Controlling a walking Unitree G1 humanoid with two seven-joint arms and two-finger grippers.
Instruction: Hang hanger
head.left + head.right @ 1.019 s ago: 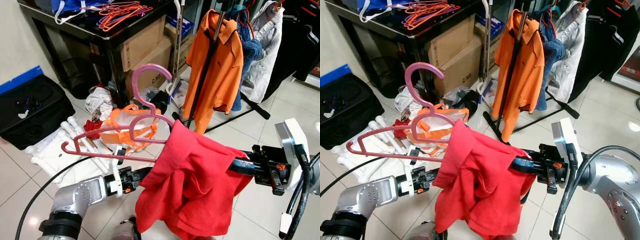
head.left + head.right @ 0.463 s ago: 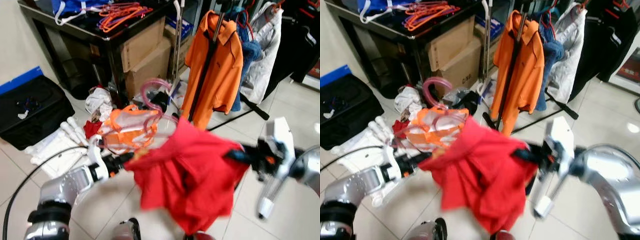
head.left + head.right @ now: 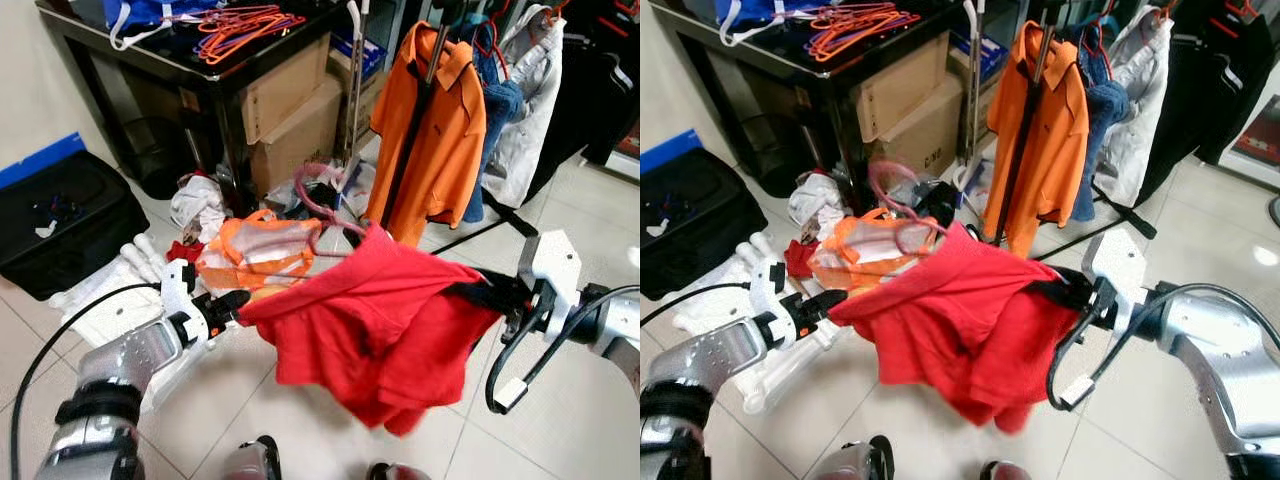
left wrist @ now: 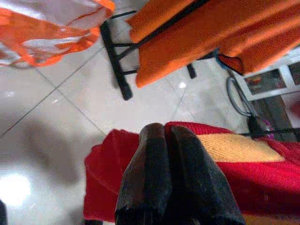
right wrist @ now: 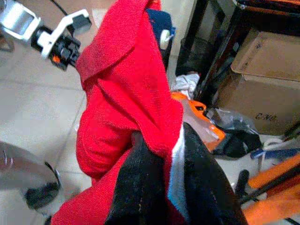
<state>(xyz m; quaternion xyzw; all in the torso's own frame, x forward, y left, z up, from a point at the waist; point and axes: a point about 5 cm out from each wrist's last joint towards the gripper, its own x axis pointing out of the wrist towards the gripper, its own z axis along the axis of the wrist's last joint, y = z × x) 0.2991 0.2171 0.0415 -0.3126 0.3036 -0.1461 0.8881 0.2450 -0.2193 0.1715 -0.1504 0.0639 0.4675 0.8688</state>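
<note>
A red shirt (image 3: 375,320) hangs stretched between my two grippers, low over the tiled floor. A pink hanger sits inside it, and its blurred hook (image 3: 322,188) sticks up from the collar. My left gripper (image 3: 238,302) is shut on the shirt's left end; in the left wrist view its fingers (image 4: 154,154) press together against red cloth. My right gripper (image 3: 478,296) is shut on the shirt's right end, with red cloth (image 5: 131,93) pinched between its fingers. Beyond stands the clothes rack's black pole (image 3: 408,130), carrying an orange shirt (image 3: 440,120).
A black table (image 3: 180,60) at the back left holds orange hangers (image 3: 240,18), with cardboard boxes (image 3: 295,100) under it. An orange and clear bag (image 3: 262,250), white tubes (image 3: 135,265) and loose clothes lie on the floor. A black suitcase (image 3: 60,225) stands at left.
Both arms have spread apart and dropped, pulling the shirt out flatter. The hanger's hook, high and upright before, now sits lower and tipped away. The left arm swung out to the left.
</note>
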